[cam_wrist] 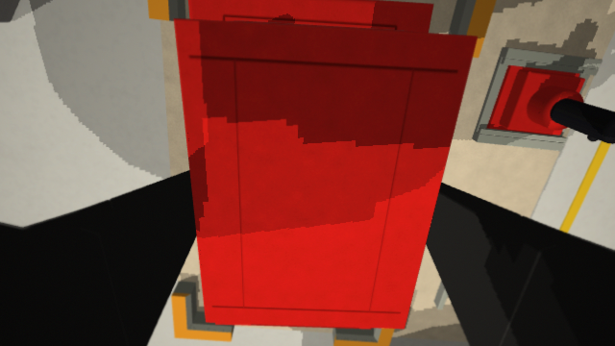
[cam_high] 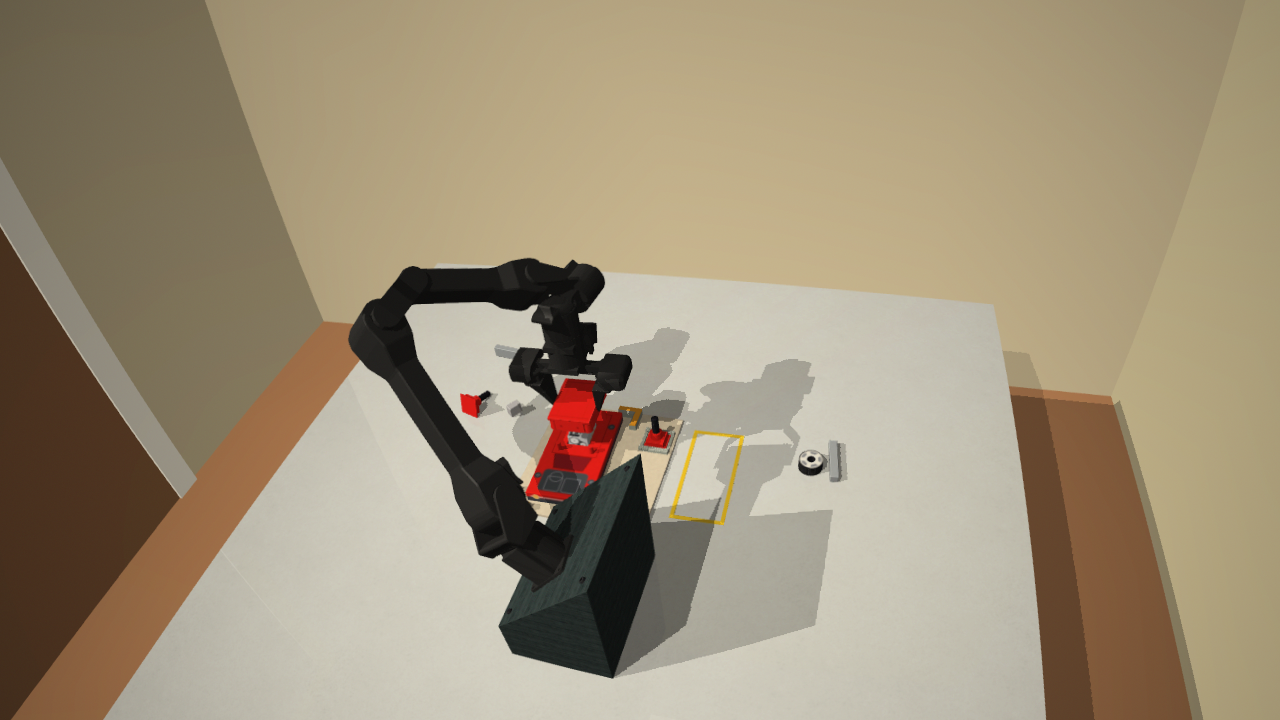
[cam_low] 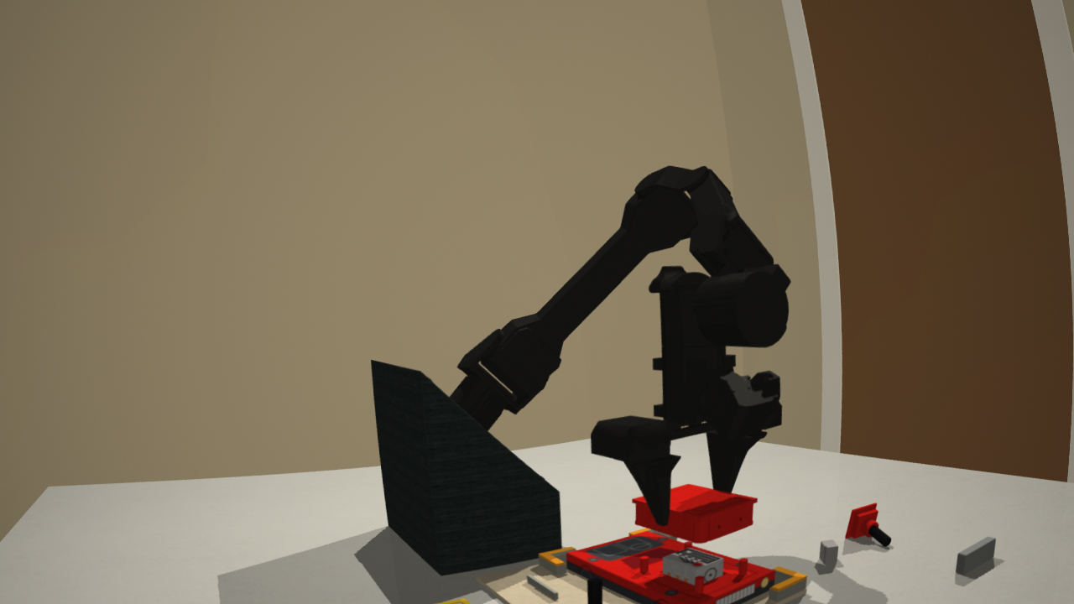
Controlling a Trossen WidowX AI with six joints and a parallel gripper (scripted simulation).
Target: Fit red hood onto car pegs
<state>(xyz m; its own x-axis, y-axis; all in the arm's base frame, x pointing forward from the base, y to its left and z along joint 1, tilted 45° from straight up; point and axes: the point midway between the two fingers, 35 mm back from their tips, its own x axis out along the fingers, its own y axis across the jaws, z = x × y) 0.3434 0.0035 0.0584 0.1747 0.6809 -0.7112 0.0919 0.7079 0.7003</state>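
The red hood (cam_high: 572, 413) (cam_low: 706, 518) (cam_wrist: 312, 192) is off the table, roof up and roughly level. My gripper (cam_high: 577, 402) (cam_low: 692, 507) (cam_wrist: 312, 186) is shut on it, one finger at each long side. The hood hangs above the red chassis (cam_high: 563, 458) (cam_wrist: 307, 9), over the engine block (cam_high: 580, 438) (cam_low: 692, 568), with a gap below it in the exterior view. Pegs stand around the engine, one of them (cam_low: 644, 564) at its left. The jig has orange corner brackets (cam_low: 557, 557) (cam_wrist: 180, 317). The hood's corner holes are hidden, and its roof hides the engine in the wrist view.
A red piece with a black stem (cam_high: 657, 437) (cam_wrist: 533, 101) stands in a grey holder right of the chassis. A yellow outline (cam_high: 733, 479), a wheel (cam_high: 810, 462) and a grey bar (cam_high: 834, 461) lie further right. Another red piece (cam_high: 470, 404) (cam_low: 862, 522) and a grey block (cam_high: 514, 408) (cam_low: 828, 554) lie left.
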